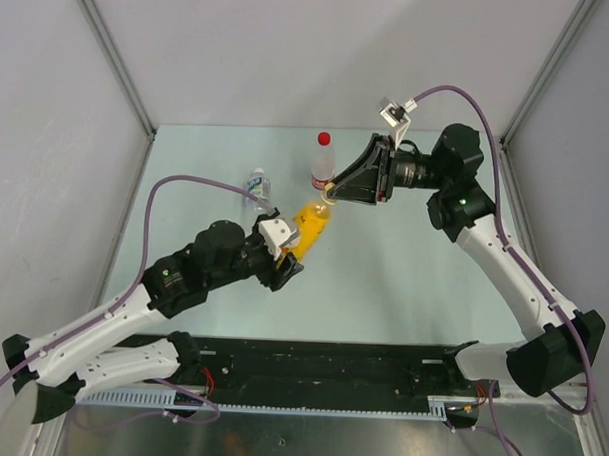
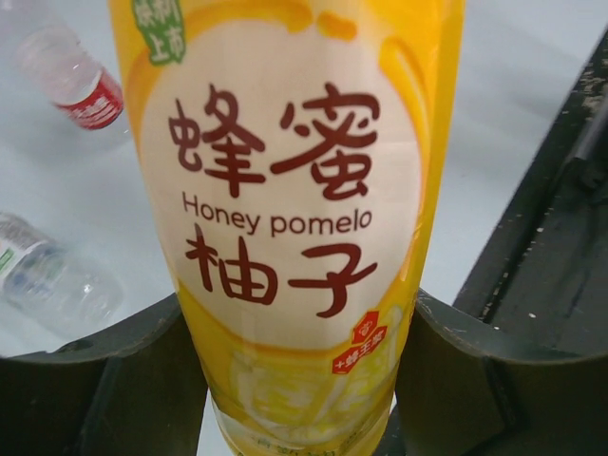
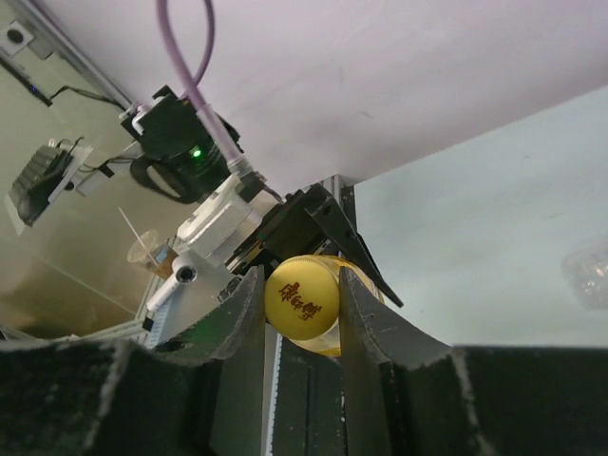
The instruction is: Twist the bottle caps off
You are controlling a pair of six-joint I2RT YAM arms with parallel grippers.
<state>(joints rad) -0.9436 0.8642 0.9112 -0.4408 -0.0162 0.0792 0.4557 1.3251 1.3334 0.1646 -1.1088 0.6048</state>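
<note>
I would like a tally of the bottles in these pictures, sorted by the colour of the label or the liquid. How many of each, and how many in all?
Yellow Honey pomelo bottle: 1
Clear bottle with red-white label: 1
Clear bottle with blue-white label: 1
Total: 3 bottles

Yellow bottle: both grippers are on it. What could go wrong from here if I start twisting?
1. The yellow bottle looks tilted and holds liquid, so juice may spill once the yellow cap loosens in the right gripper.
2. The left gripper clamps the smooth label, so the bottle might spin in its fingers instead of the cap turning.
</note>
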